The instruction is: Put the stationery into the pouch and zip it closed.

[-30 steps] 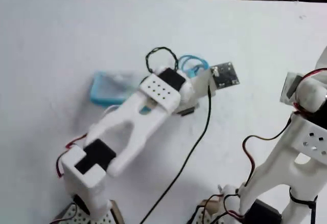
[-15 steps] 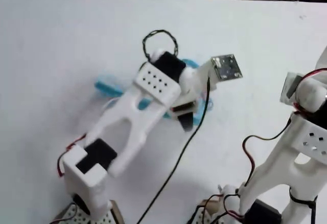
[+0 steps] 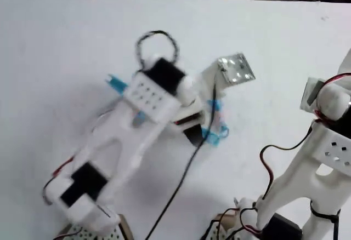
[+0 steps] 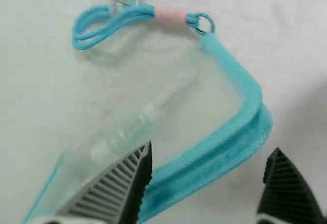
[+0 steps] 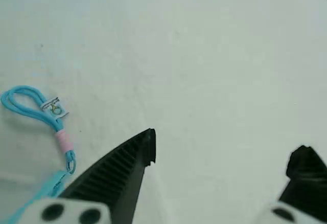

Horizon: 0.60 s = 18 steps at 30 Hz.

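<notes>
Over the last second the left arm [image 3: 137,125] has swung toward the table's left side. The clear plastic pouch [image 4: 153,106] with a turquoise zip edge has turned with it, so that its turquoise cord loop [image 3: 215,135] now lies on the near side of the arm instead of the far side. One turquoise corner of the pouch [image 3: 116,83] sticks out from under the arm on its far left. The left gripper [image 4: 210,152] hangs just above the pouch with its jaws spread wide. The zip edge runs between them and they grasp nothing. Inside the pouch lies a pale, slim object [image 4: 138,119], possibly a pen, though it is too blurred to be sure. The cord loop [image 4: 102,22] is joined to the zip's ring by a short pink sleeve [image 4: 169,14]. The right gripper [image 5: 227,142] is also wide open and empty over the bare white table [image 5: 204,45], well apart from the pouch, with the cord loop [image 5: 30,106] off to one side.
</notes>
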### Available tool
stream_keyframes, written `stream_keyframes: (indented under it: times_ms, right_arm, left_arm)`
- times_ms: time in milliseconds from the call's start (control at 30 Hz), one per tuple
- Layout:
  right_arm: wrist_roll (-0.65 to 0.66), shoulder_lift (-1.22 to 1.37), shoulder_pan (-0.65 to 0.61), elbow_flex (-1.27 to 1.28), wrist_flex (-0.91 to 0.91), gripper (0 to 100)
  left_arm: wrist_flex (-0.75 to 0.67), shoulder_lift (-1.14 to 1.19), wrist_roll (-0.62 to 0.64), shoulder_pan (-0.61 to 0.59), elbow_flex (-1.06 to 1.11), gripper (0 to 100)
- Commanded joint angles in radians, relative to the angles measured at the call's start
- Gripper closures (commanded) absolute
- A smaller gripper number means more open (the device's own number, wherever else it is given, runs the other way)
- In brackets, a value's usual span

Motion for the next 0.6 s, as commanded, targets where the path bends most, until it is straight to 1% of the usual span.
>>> stream_keyframes:
  times_ms: [0,100,233,400,467,567]
  right_arm:
    - [0.006,-0.025,0.005,0.002,0.005,59.9]
    - [0.006,-0.025,0.005,0.002,0.005,59.9]
    - [0.003,-0.024,0.005,0.002,0.005,59.9]
    - [0.002,-0.019,0.004,0.002,0.005,59.9]
    - [0.002,-0.019,0.004,0.002,0.004,59.9]
    - [0.002,-0.019,0.004,0.002,0.004,59.9]
  left_arm:
    - [0.005,-0.26,0.029,-0.041,0.018,65]
    - [0.005,-0.426,0.084,-0.107,0.051,65]
    - [-0.015,-0.581,0.166,-0.222,0.123,65]
    - [-0.181,-0.624,0.371,-0.489,0.318,65]
    - [-0.262,-0.624,0.427,-0.57,0.397,65]
    - [-0.325,-0.631,0.493,-0.656,0.463,65]
